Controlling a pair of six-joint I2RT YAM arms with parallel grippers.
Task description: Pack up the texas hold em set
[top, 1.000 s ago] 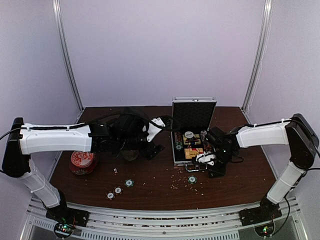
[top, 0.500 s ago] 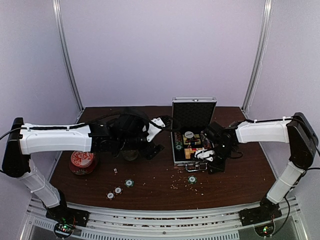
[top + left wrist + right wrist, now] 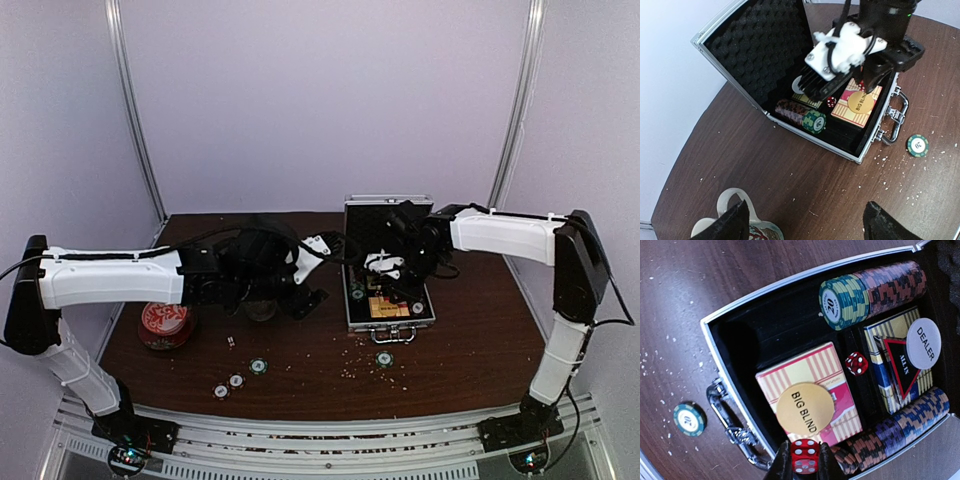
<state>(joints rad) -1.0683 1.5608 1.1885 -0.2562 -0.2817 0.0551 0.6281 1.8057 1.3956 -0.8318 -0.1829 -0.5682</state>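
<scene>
Right gripper has a red die pinched over the open briefcase, just above the BIG BLIND button, with the other die further in, and the left gripper is wide open, farther off.

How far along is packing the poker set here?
Done: chip rows, card boxes and dealer button sit in the open case. In hand: the right gripper pinches a red die above it. Remaining: four loose chips on the table, then closing the lid. The left gripper hangs open, empty.
</scene>
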